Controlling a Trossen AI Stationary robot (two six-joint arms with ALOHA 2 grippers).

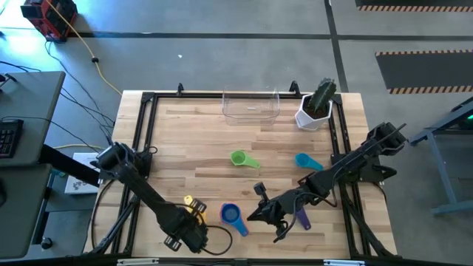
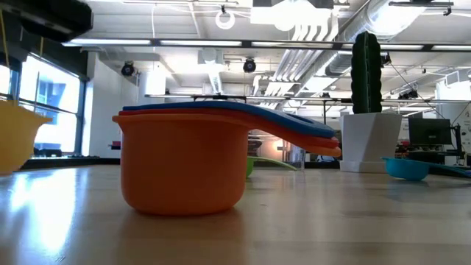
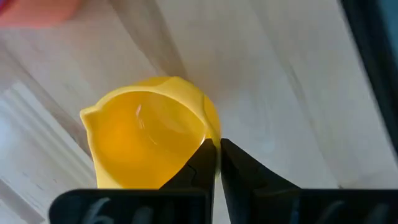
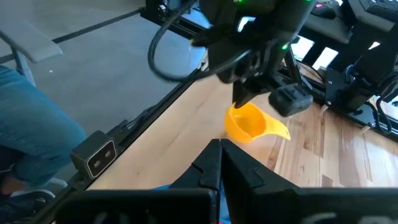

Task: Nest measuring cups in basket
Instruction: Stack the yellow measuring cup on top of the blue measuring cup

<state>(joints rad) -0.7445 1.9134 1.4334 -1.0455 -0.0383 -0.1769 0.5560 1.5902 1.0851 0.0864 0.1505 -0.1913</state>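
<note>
Left claw (image 3: 217,163): fingers nearly together, pinched on the rim of the yellow cup (image 3: 149,134); the cup is seen lifted clear of the table in the right wrist view, hanging from that thin rim hold, bowl tipped.
Right claw (image 4: 221,163): fully closed, nothing seen between the fingers; held high near the front edge, close to the purple cup (image 1: 302,218).
Stack: blue cup (image 1: 231,215) seated in an orange cup (image 2: 184,165) with a red layer between, as the low view shows; it stands just beside the left claw, front centre of the table (image 1: 222,137).
Loose cups: green cup (image 1: 241,158) mid-table; teal cup (image 1: 305,161) toward the right.
Basket (image 1: 251,107): clear bin at the far edge, beside the cactus pot (image 1: 316,105); nothing is seen in it, so the nesting is judged to be at an early stage.
Step judged: yellow cup to be carried to the stack or to the basket.
Risk, grip: the rim hold is narrow; a swing or a quick turn could let the cup pivot or drop.
Risk, seating: a tipped cup set down off-centre may jam on the stack rim instead of nesting.
Risk, arms: both claws are crowded at the front edge; a crossing path could knock the stack or the purple cup.
</note>
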